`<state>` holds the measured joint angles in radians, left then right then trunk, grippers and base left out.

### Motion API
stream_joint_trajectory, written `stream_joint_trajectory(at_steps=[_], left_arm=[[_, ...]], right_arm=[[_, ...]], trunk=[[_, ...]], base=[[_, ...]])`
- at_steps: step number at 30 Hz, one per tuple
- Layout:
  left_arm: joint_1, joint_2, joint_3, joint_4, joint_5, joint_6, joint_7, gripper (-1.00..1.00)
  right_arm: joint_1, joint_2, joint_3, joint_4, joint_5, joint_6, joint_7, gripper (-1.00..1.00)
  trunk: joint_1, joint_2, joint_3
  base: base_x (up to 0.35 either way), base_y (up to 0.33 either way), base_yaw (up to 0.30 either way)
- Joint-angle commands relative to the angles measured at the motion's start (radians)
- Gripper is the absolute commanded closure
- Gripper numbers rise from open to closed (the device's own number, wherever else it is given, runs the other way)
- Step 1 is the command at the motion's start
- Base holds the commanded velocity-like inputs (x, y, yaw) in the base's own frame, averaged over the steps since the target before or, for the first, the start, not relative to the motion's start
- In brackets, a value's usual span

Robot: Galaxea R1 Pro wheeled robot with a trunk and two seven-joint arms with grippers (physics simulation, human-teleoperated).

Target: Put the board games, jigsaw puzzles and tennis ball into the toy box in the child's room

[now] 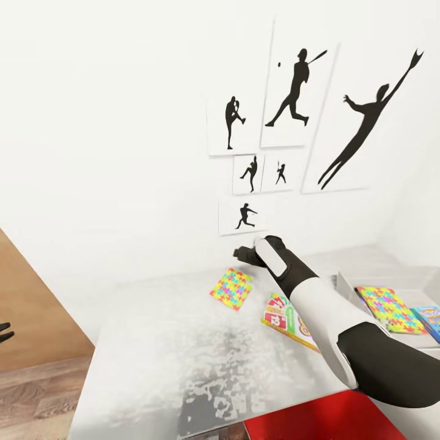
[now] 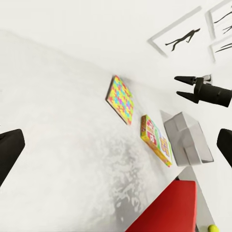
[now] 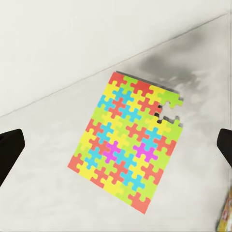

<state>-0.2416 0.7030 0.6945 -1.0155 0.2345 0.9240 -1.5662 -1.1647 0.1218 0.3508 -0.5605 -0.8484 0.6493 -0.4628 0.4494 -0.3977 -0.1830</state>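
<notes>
1. The right gripper (image 1: 239, 253) was held above the white table (image 1: 153, 330), its fingers spread and holding nothing, with the loose jigsaw puzzle (image 3: 128, 147) lying flat directly beneath it near the wall.
2. A second jigsaw puzzle (image 1: 391, 308) was seen already lying in the grey toy box (image 2: 186, 137), beside a blue-edged box that was cut off by the frame.
3. A board game (image 2: 155, 139) was lying on the table between the loose puzzle and the toy box.
4. The step in hand was judged to be the fetching of the loose puzzle.
5. A descent onto one edge was judged necessary, the sheet being thin and flat.
6. The left gripper (image 2: 116, 150) was seen open and empty.
</notes>
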Motion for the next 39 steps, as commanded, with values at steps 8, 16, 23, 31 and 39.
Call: stream_joint_trajectory(at_steps=[8, 16, 23, 31, 39], left_arm=[[-0.001, 0.0, 0.0, 0.0, -0.001, 0.01, -0.005, -1.0], [-0.001, 0.0, 0.0, 0.0, -0.001, 0.01, -0.005, -1.0], [-0.001, 0.0, 0.0, 0.0, -0.001, 0.01, -0.005, -1.0], [-0.001, 0.001, 0.0, 0.002, -0.001, 0.01, -0.005, -1.0], [-0.001, 0.001, 0.0, 0.003, -0.001, 0.01, -0.005, -1.0]], right_arm=[[-0.002, 0.001, 0.002, -0.002, 0.053, -0.008, -0.009, -1.0], [-0.003, 0.003, 0.001, -0.004, 0.077, -0.013, 0.006, -1.0], [-0.007, 0.004, 0.001, -0.006, 0.082, -0.014, 0.02, -1.0], [-0.009, 0.004, 0.0, -0.039, 0.082, -0.013, 0.027, -1.0], [-0.022, 0.005, 0.0, -0.05, 0.083, -0.012, 0.029, -1.0]], trunk=[[0.001, -0.002, -0.015], [0.001, -0.002, -0.028], [0.001, -0.002, -0.04], [0.001, -0.002, -0.053], [0.001, -0.002, -0.066]], base=[[0.0, 0.0, 0.0], [0.0, 0.0, 0.0], [0.0, 0.0, 0.0], [0.0, 0.0, 0.0], [0.0, 0.0, 0.0]])
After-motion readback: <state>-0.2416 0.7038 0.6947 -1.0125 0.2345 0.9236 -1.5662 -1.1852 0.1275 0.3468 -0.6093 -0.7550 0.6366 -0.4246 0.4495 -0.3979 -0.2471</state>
